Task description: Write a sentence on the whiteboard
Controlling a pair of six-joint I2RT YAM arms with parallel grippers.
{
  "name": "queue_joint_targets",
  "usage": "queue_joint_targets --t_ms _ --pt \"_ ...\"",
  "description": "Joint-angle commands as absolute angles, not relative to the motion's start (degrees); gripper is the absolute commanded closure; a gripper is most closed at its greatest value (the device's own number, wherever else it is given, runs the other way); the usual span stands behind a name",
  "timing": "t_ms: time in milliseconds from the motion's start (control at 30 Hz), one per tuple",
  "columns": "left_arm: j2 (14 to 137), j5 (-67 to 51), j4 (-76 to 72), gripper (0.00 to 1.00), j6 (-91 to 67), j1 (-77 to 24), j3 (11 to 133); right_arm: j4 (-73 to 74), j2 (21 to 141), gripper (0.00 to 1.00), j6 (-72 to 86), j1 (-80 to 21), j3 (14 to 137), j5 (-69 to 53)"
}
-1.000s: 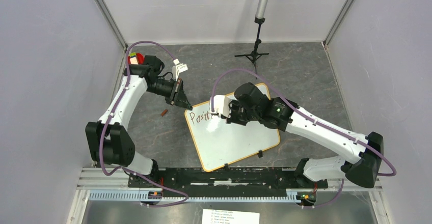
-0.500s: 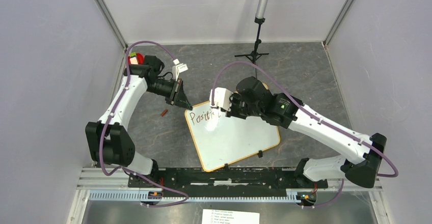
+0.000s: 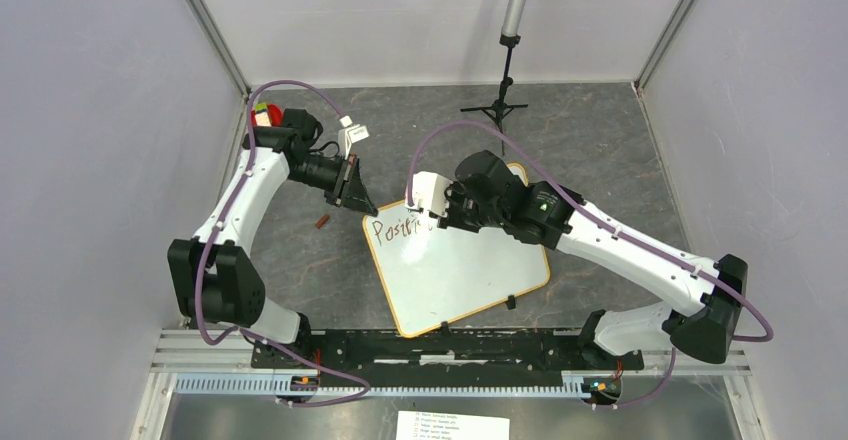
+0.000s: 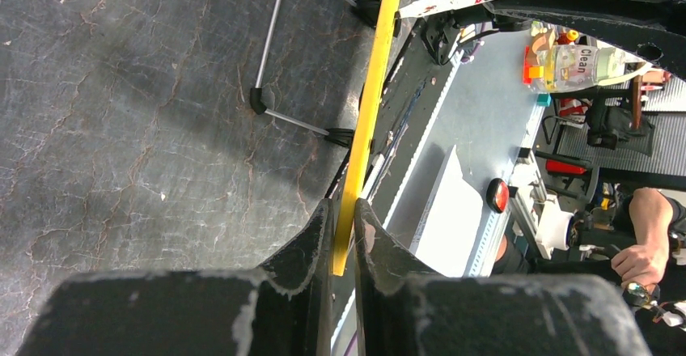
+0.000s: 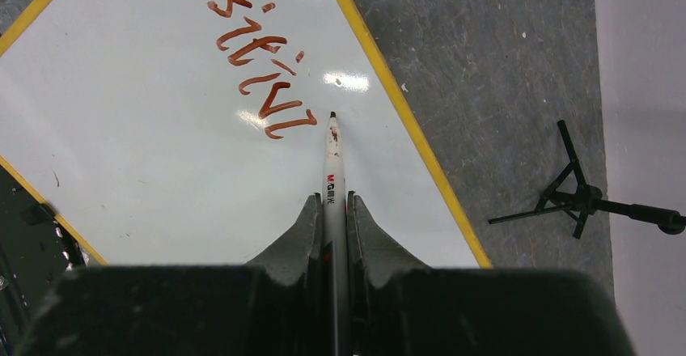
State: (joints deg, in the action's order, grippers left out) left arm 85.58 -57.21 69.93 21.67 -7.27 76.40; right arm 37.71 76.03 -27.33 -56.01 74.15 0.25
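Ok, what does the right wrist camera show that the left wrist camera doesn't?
Only the right wrist: the red writing on the whiteboard's white face, the black stand. Only the left wrist: the left hand pinching the board's edge, a bottle and a person's arm in the background. Both: the right hand shut on a marker, the yellow rim, the dark tabletop.

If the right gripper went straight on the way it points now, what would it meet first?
The right gripper grips a marker aimed at the whiteboard, so the tip would meet its white surface first, beside the written letters. Whether it touches now is unclear.
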Motion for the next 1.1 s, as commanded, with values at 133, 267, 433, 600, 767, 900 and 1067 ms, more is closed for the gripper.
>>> queue_joint_targets --t_ms 133,267,433,600,767,900,1067 --pt "84.26 -59.14 70.22 0.98 21.05 -7.39 76.47 36.43 76.0 1.0 -27.78 -55.72 74.69 0.31" --pt "84.22 -59.06 70.2 0.98 21.16 -7.39 76.47 36.55 75.59 1.0 -27.71 -55.72 74.96 -2.05" --pt "84.29 -59.14 70.23 0.98 21.08 -7.38 76.65 37.38 74.31 1.0 -26.57 -55.68 77.3 -6.75" --pt "84.29 -59.15 70.23 0.98 21.09 -7.45 76.64 37.66 72.78 1.0 -25.6 -55.12 77.23 -8.05" --pt "84.31 -59.24 70.18 0.98 21.16 -7.38 76.85 36.92 71.03 1.0 -24.46 -53.78 76.26 -8.37" --pt "84.44 -59.11 70.16 0.98 21.27 -7.38 76.9 36.26 69.53 1.0 -23.57 -50.89 74.84 -9.23" --pt "84.47 -58.91 70.2 0.98 21.59 -7.38 77.07 35.34 67.33 1.0 -22.52 -47.02 71.9 -11.29"
